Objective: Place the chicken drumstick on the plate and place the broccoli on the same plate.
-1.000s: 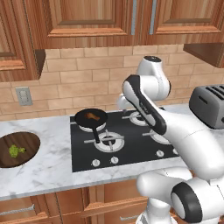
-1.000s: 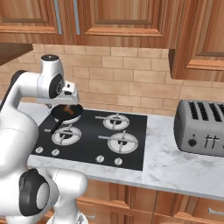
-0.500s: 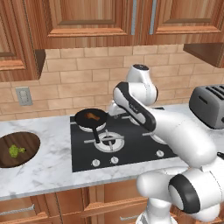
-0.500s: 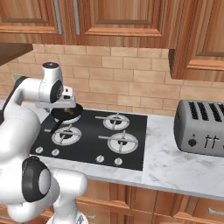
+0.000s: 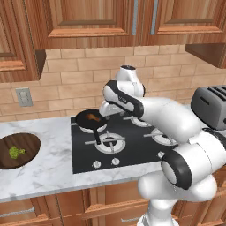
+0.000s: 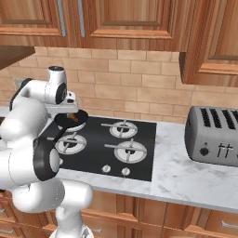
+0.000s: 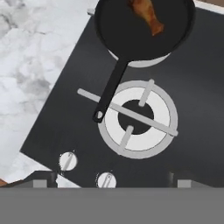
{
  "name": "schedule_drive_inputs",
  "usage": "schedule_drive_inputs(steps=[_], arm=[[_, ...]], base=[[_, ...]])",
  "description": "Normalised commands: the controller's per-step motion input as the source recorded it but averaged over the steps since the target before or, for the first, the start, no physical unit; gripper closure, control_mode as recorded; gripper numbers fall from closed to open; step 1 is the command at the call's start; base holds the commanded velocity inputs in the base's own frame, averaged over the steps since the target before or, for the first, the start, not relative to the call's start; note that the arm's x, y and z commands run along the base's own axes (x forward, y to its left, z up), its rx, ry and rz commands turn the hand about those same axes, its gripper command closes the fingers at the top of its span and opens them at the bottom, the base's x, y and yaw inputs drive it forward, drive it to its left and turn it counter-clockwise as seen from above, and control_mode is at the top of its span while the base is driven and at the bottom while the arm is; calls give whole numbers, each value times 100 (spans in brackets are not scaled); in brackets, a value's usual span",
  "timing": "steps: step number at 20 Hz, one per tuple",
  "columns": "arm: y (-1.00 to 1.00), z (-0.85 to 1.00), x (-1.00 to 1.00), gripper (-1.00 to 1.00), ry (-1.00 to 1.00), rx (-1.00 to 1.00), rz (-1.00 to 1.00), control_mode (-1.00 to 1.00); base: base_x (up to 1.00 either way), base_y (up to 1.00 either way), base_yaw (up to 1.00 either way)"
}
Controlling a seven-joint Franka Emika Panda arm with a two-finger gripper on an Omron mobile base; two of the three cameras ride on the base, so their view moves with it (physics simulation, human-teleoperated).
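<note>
Hand view: claw (image 7: 109, 183) spread wide, nothing held, above the stove. Chicken drumstick (image 7: 146, 15) in frying pan (image 7: 131, 35), near its middle. Likely risk: fingers clipping the rim, nudging the pan.

No text, label, brand, number or sign can be read anywhere in these pictures. The toaster (image 6: 213, 135) at the right of the right base view carries a few small dark marks on its front, too small to make out as characters. The hob's knobs (image 7: 68, 161) at the lower left of the hand view are plain, with no numbers beside them.
</note>
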Motion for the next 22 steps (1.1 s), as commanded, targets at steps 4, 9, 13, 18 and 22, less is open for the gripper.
schedule_drive_inputs(steps=[4, 9, 13, 18, 22], arm=[[20, -14, 38, -100, 11, -4, 5, -100], [11, -14, 29, -100, 11, -6, 3, -100], [11, -7, 27, -100, 2, -3, 1, -100], [2, -5, 35, -100, 0, -1, 0, -100], [0, -14, 35, -100, 0, 0, 0, -100]], base=[[0, 0, 0], [0, 0, 0], [0, 0, 0], [0, 0, 0], [0, 0, 0]])
